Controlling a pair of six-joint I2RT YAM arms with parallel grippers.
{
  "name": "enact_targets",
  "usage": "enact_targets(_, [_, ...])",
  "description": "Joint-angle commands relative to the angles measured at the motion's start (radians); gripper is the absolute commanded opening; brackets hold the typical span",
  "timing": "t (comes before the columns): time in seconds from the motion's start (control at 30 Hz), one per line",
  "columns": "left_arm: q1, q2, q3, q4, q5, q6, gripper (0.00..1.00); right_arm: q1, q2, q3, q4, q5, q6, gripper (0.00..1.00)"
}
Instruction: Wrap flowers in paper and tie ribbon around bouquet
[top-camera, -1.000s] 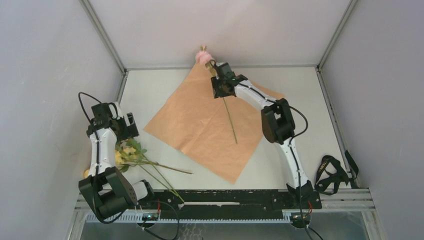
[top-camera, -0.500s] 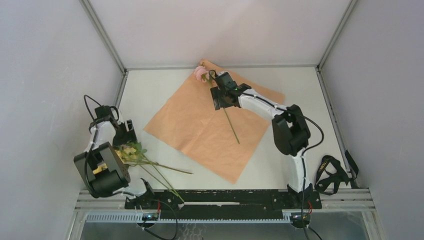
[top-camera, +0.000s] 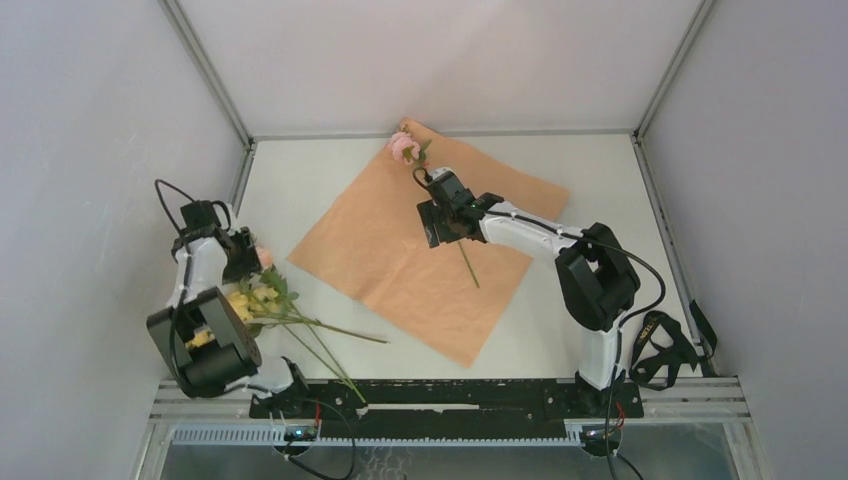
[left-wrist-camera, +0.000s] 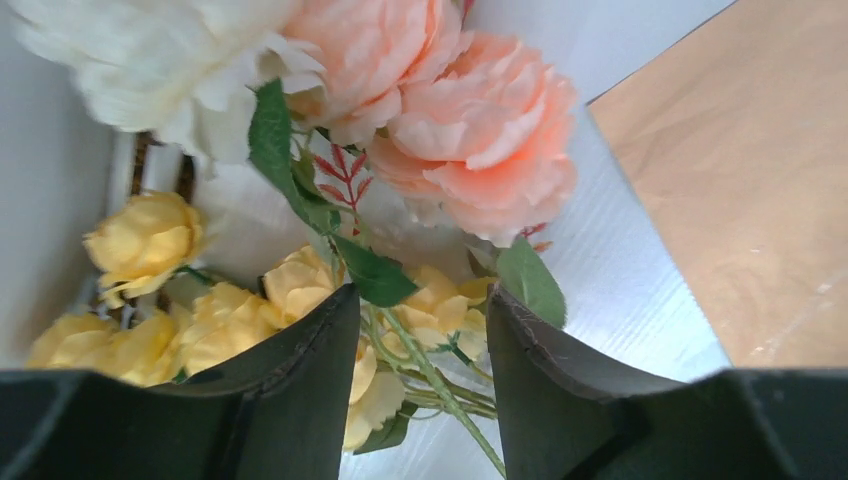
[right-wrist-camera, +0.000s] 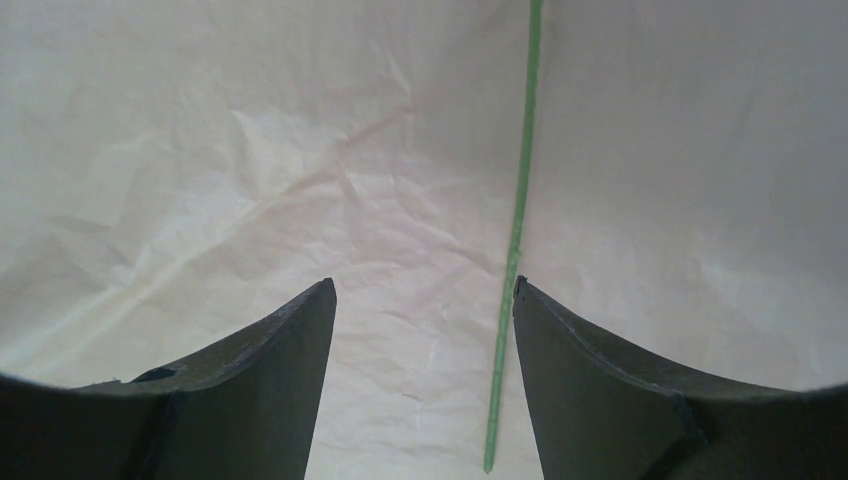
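Top view:
- paper flat on the table, peach side up, turned like a diamond, far corner at the back wall.
- one pink flower with its head on that far corner. Its stem runs down toward the middle of the sheet.
- right gripper sits over the upper part of the stem. Jaw gap is not readable from this angle.
- flower bunch lies on the table left of the paper, off the sheet, with its thin stems fanning toward the near edge.
- left gripper is at the head end of the bunch.
- ribbon is a loose black heap at the near right, beside the right arm's base and well apart from the paper.

Left wrist:
- left gripper is part open. Its fingers stand either side of the green stems with a clear gap, not clamped.
- flower bunch fills the view: cream and pink heads at the top, yellow ones lower left, leaves in between.
- edge of the paper shows at right, with a bare strip of table between it and the bunch.

Right wrist:
- right gripper is wide open, nothing gripped.
- stem lies on the paper, which looks washed out and creased here. It passes just inside one of the fingers, and its cut end lies between them.
- cannot tell if the stem touches that fingertip.
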Motion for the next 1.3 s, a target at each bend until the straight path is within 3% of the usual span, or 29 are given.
enact_targets(0.0, [-0.002,-0.241,-0.010,0.012,0.031,0.011,0.56,0.011,-0.093,-0.032,0.019,0.017,0.025,0.74])
enact_targets(0.17, [-0.048,-0.341,-0.072,-0.008,0.117,0.016,0.53,0.024,-0.104,-0.055,0.001,0.019,0.048,0.74])
enact_targets(0.67, [-0.037,0.153,0.038,0.080,0.147,-0.070,0.60,0.082,-0.095,-0.060,-0.070,0.107,0.083,0.74])
enact_targets(0.77, [-0.036,0.209,0.067,0.084,0.162,-0.070,0.54,0.093,-0.093,-0.059,-0.067,0.111,0.084,0.74])
enact_targets(0.87, [-0.037,0.234,0.070,0.102,0.182,-0.070,0.42,0.095,-0.091,-0.058,-0.063,0.106,0.090,0.74])
enact_targets(0.9, [-0.038,0.239,0.068,0.107,0.189,-0.070,0.35,0.095,-0.092,-0.058,-0.064,0.104,0.094,0.74])
enact_targets(1.0, [-0.037,0.226,0.059,0.107,0.208,-0.071,0.01,0.099,-0.100,-0.065,-0.068,0.116,0.104,0.74])
enact_targets(1.27, [-0.036,-0.002,0.043,0.052,0.365,-0.070,0.00,0.107,-0.140,-0.097,-0.057,0.120,0.106,0.74])
